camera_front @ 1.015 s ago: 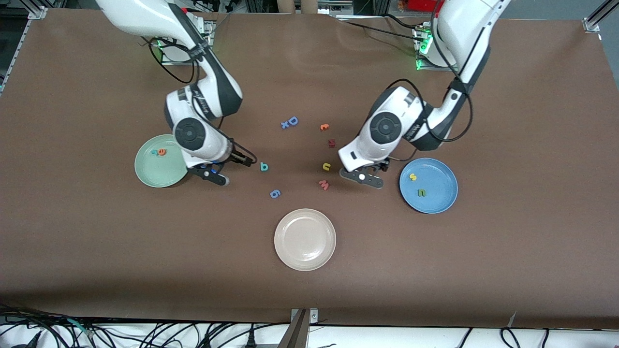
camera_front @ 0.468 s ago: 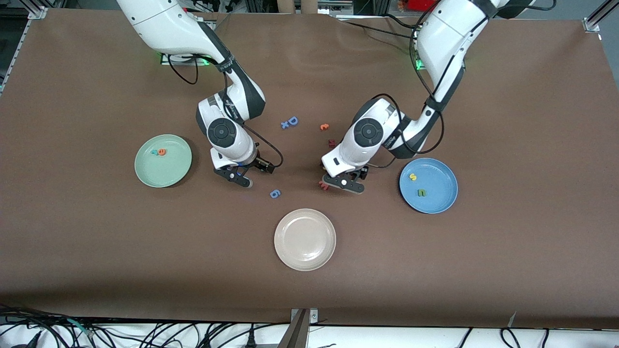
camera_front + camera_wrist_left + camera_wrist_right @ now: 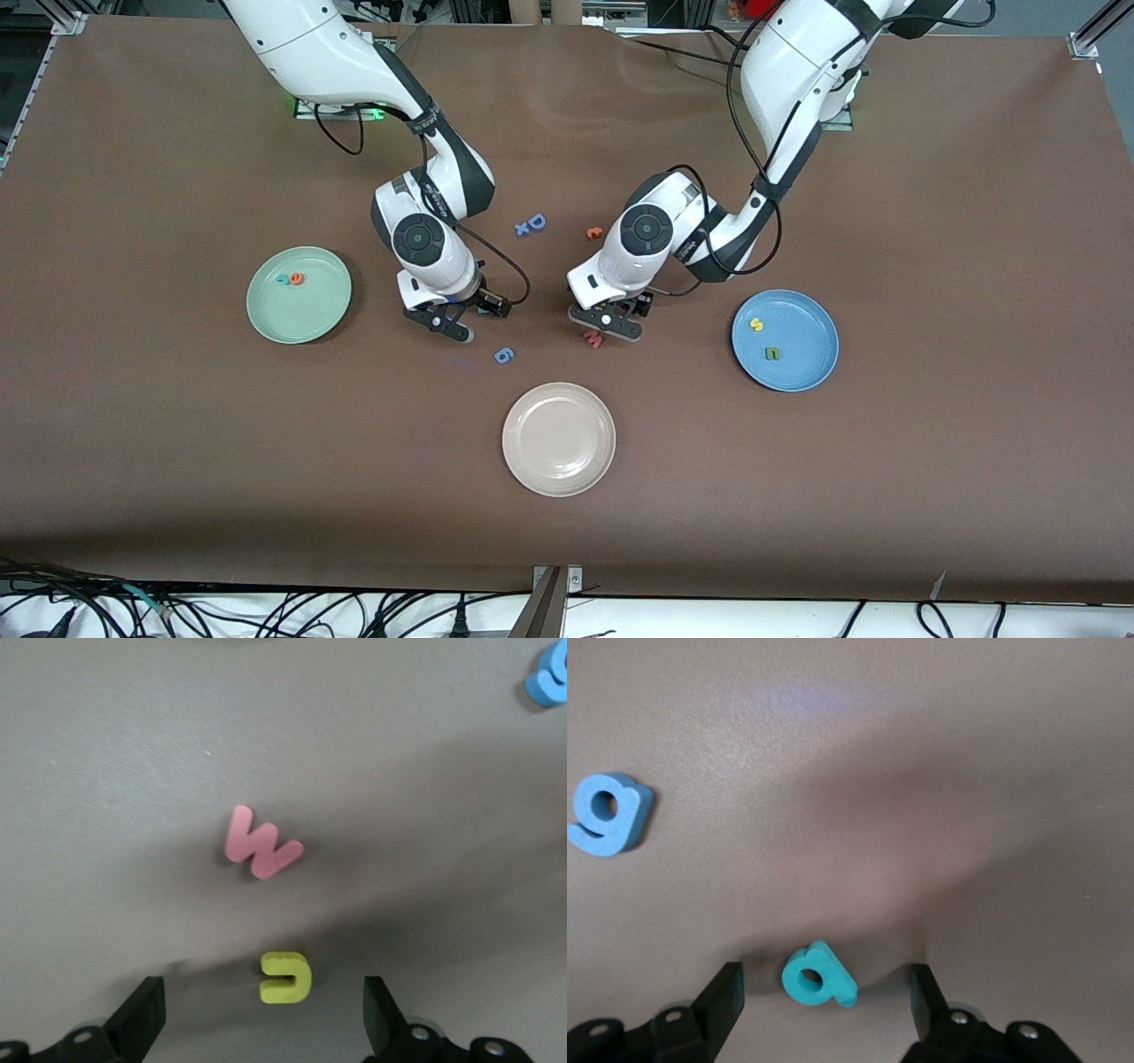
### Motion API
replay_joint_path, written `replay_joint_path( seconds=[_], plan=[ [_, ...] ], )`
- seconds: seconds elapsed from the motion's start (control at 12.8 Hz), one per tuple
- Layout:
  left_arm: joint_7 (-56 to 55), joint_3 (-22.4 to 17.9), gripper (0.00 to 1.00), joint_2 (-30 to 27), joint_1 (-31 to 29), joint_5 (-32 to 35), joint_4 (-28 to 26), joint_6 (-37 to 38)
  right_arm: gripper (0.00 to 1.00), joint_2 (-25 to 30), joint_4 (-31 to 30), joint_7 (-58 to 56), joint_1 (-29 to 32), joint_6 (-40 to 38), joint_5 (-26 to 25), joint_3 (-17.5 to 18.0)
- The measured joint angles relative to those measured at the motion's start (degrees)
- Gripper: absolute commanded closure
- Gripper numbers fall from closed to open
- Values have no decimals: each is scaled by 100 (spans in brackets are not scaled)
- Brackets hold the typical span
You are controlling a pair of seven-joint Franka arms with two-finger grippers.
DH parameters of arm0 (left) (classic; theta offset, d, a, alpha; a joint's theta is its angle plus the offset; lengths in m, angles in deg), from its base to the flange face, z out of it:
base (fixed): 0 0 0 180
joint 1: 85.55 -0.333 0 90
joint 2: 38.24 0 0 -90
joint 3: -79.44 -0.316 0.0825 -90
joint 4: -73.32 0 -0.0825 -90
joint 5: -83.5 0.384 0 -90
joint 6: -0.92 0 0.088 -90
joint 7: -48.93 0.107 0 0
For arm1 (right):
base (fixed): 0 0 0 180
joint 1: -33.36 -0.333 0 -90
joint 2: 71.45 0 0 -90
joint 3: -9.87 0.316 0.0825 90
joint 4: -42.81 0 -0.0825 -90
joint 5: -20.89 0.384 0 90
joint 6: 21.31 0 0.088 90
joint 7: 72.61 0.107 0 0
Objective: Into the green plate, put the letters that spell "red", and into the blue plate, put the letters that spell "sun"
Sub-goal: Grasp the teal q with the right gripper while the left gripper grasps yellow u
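Letters for "red" and "sun" are being catalogued here as we are finding them: on the green plate (image 3: 299, 295) an orange "e" (image 3: 297, 278) and a thin teal "r" (image 3: 283, 279) are lying side by side, and on the blue plate (image 3: 785, 340) a yellow "s" (image 3: 756, 325) and an olive "n" (image 3: 773, 354) are lying apart, so we are judging each word one letter short. The teal "d" (image 3: 819, 975) is resting flat on the table (image 3: 177, 461) between the spread fingers of the right gripper (image 3: 824, 1010), which is standing low around it, jaws open and not yet touching, presumably to pinch it for the green plate. The yellow "u" (image 3: 286, 977) is lying likewise between the wide-open fingers of the left gripper (image 3: 264, 1014), bracketed for the blue plate. We are also listing bystanders: a pink "w" (image 3: 260, 845) just beside the "u", a blue "g" piece (image 3: 503, 355) near the "d", a blue capital "D" (image 3: 535, 221), an orange piece (image 3: 594, 233), and a beige-white plate (image 3: 559, 439) nearest the front camera, none being wanted by either word.
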Motion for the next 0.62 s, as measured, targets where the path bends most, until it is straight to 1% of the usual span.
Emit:
replay_joint_path(
  seconds=[0.08, 0.16, 0.23, 0.31, 0.39, 0.47, 0.55, 0.62],
  plan=[
    [-3, -2, 6, 30, 24, 0, -1, 0, 49, -9, 4, 1, -6, 12, 0, 0],
    [-3, -7, 9, 70, 31, 0, -1, -12, 57, 3, 31, 2, -9, 10, 0, 2],
    [-3, -11, 15, 112, 33, 0, -1, -60, 65, 3, 34, 2, -9, 5, 0, 1],
    [-3, -11, 29, 152, 40, 0, -1, -84, 69, 8, 40, 2, -9, 6, 0, 0],
    [-3, -21, 44, 167, 46, 2, 0, -107, 73, 12, 59, 2, -10, 7, 0, 3],
    [-2, -34, 64, 166, 46, 3, 8, -107, 76, 38, 68, 5, -11, -3, 2, 2],
    [-1, -41, 86, 166, 45, 3, 16, -107, 76, 21, 69, 5, -11, 3, 2, 1],
    [0, -41, 96, 166, 46, 3, 21, -109, 76, 23, 68, 5, -11, 2, 2, 1]
  ],
)
